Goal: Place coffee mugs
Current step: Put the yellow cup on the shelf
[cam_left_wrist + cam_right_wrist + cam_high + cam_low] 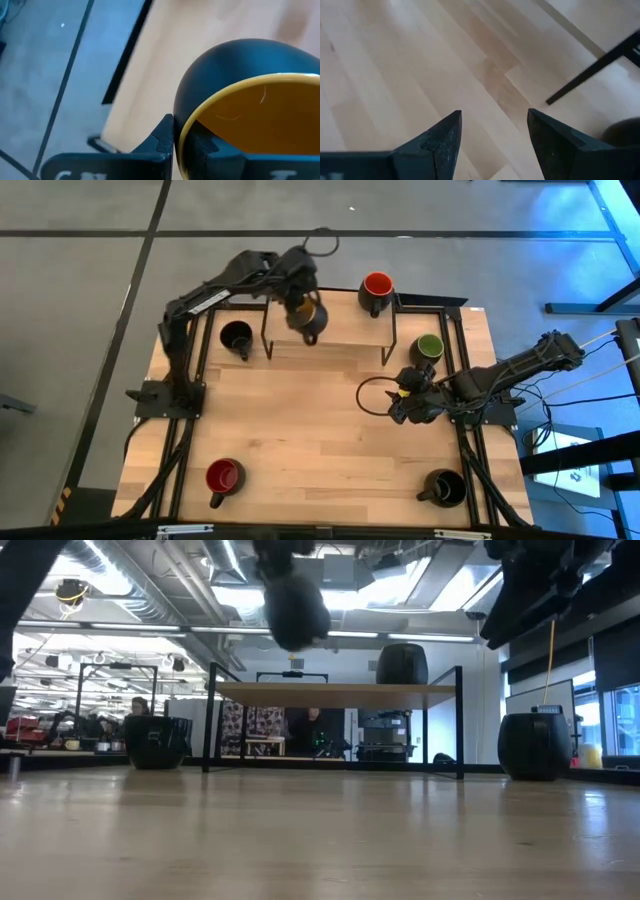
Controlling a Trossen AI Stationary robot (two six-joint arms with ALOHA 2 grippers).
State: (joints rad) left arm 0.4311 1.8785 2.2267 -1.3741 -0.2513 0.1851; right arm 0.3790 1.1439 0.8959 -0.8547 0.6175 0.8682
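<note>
While aloft, yellow-orange mug [250, 95] seemingly sits clamped in left pincer [182, 142].

Glossy ceramic mug [235, 75] (yellow glaze inside), pale matt wooden table [320, 440]

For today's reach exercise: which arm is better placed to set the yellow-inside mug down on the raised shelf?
The left. Its gripper already pinches the rim of the yellow-inside mug above the raised shelf. The right gripper is open, holds nothing, and hovers over the table near the green-inside mug.
</note>
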